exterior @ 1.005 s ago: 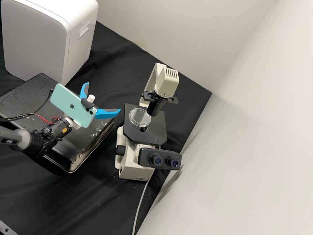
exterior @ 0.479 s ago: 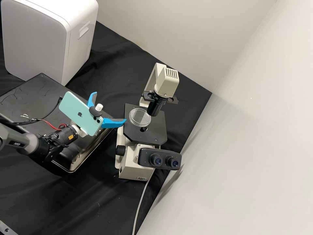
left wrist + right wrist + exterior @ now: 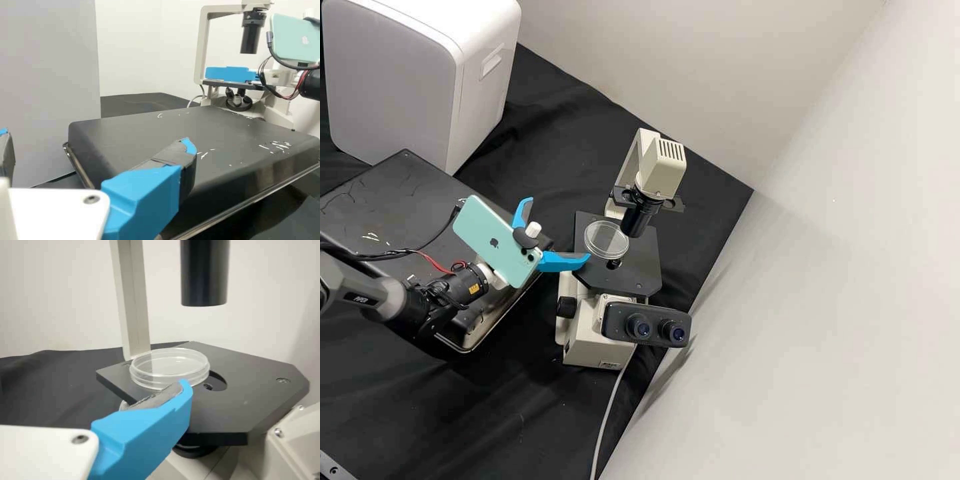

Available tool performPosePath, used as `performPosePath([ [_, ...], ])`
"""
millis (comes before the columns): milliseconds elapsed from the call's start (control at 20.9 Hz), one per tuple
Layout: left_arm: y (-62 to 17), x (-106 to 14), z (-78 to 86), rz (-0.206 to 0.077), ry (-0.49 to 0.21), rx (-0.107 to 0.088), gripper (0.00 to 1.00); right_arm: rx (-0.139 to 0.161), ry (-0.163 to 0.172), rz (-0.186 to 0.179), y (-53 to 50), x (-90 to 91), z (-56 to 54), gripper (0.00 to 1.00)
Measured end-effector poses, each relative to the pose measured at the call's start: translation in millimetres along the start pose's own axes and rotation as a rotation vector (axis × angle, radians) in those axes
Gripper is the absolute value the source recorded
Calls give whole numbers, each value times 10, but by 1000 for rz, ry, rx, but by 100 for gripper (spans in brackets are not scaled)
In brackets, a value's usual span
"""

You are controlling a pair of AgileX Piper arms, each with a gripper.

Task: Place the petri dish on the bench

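Up close, the left gripper (image 3: 95,140) is hanging wide open near a flat black box (image 3: 210,145), holding nothing. Farther on, the right gripper (image 3: 557,228) is hanging wide open too, with nothing in it. One of its blue fingers (image 3: 150,425) is sitting just beside the petri dish (image 3: 607,240); touching or not, I cannot tell. The clear dish is lying on the black stage (image 3: 640,273) of the microscope (image 3: 597,333), under the dark lens tube (image 3: 635,217). Behind, a big white box (image 3: 407,73) is standing on the counter (image 3: 487,413).
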Motion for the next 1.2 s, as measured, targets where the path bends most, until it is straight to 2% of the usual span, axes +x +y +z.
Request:
performPosePath([
  [239,0,0,2,0,-2,1,100,4,6,29,96,46,5,100],
  [287,-1,0,4,-1,-4,2,100,15,4,37,119,62,18,100],
  [383,0,0,3,0,-3,1,100,21,-2,44,140,100,45,100],
  [670,23,4,-36,12,18,-1,100,20,-28,36,151,277,113,100],
  [814,48,1,-53,26,27,-6,100,14,-26,38,148,374,138,100],
  [1053,50,1,-50,27,23,-4,100,-30,-43,29,138,485,184,100],
  [1197,50,1,-50,27,23,-4,100,-34,-51,38,155,543,223,100],
])
